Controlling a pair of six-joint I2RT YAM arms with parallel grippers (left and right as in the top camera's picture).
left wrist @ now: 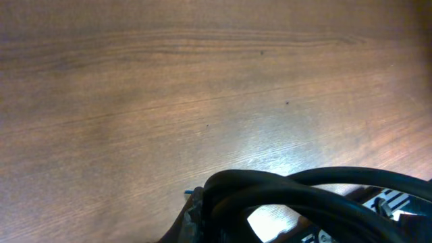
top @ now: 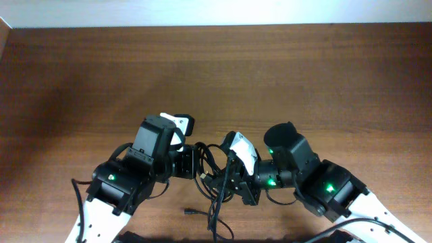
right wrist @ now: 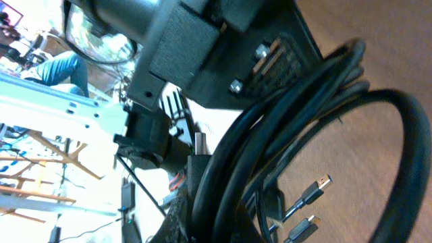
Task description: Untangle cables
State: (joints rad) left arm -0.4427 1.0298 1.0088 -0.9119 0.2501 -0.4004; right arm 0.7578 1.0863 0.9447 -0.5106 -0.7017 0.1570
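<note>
Apparently mid-untangling, left hand (top: 191, 162) and right hand (top: 233, 173) crowd the looped cables (top: 217, 187) over the worktop (top: 270, 74), their grip impossible to tell; next, one plug (right wrist: 322, 182) must be teased free.

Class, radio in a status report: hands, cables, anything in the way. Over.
Left hand and right hand both at the bundle, grip unclear. Cables coiled together between them, plugs hanging free. No obstruction seen.

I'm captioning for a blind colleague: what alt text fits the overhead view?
Thin black cables tangle between the left gripper and the right gripper, which face each other at the front of a wooden table.
</note>
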